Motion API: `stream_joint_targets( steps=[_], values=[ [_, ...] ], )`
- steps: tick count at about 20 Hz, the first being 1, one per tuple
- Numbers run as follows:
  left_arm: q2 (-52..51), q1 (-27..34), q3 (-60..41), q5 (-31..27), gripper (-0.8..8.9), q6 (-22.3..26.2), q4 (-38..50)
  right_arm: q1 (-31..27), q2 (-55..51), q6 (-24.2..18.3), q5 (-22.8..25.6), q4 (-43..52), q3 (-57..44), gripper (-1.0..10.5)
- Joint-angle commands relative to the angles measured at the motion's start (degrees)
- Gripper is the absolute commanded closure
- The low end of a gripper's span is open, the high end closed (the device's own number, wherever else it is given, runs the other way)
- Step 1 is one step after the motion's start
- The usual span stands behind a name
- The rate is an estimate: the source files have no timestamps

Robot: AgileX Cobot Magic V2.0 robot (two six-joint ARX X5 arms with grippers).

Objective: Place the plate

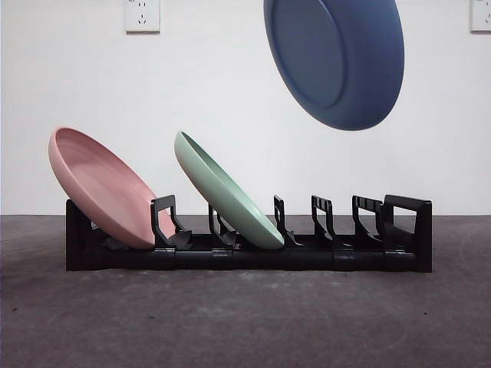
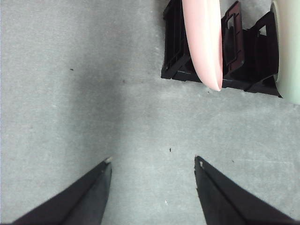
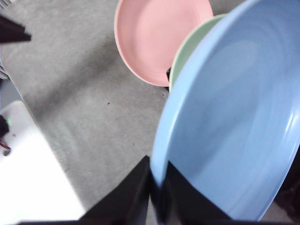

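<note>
A: Blue plate (image 1: 335, 57) hangs in the air, tilted, well above the right half of the black rack (image 1: 245, 247), touching nothing below it.

B: Who holds it? The front view shows no arm at all.

A: The right wrist view does. There the right hand (image 3: 157, 187) has its two jaws pinched on the plate's rim, one jaw on each face, and the plate's hollow side fills most of that picture.

B: And the left hand (image 2: 152, 161)?

A: Its jaws stand apart with nothing between them, over bare grey table (image 2: 84, 93), near the rack's end where the pink plate sits.

B: What is already in the rack?

A: Two plates. A pink plate (image 1: 103, 185) leans in the slot at the left end, and a green plate (image 1: 226, 192) leans in a slot further right, both tilted the same way. So three plates in all, counting the blue one.

B: Anything under the blue plate?

A: Only the rack's upright dividers, with bare slots between them to the right of the green plate. On the white wall behind, one socket (image 1: 142, 14) shows at the top left and the edge of another at the top right.
</note>
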Motion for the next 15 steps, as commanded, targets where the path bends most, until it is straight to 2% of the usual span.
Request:
stream_joint_targets(
  steps=[1, 4, 6, 9, 12, 15],
  values=[
    [0.24, -0.15, 1.27, 0.15, 5.33, -0.07, 0.2, 3.89, -7.87, -1.95, 3.85, 8.09, -10.71, 9.3],
    [0.24, -0.15, 1.27, 0.15, 5.33, -0.07, 0.15, 10.23, -18.12, -2.23, 10.69, 13.42, -23.74, 9.3],
    [0.24, -0.15, 1.27, 0.15, 5.33, -0.07, 0.09, 15.32, -23.54, -2.32, 15.96, 13.35, -29.94, 9.3],
    [0.24, -0.15, 1.27, 0.15, 5.33, -0.04, -0.02, 24.11, -29.31, -2.27, 20.63, 11.65, -36.98, 9.3],
    [0.22, -0.15, 1.27, 0.15, 5.33, -0.07, -0.28, 32.63, -29.16, -2.29, 26.62, 8.22, -38.99, 9.3],
    [0.24, -0.15, 1.27, 0.15, 5.33, -0.07, -0.35, 38.47, -24.55, -2.95, 27.98, 7.78, -38.99, 9.3]
  ],
)
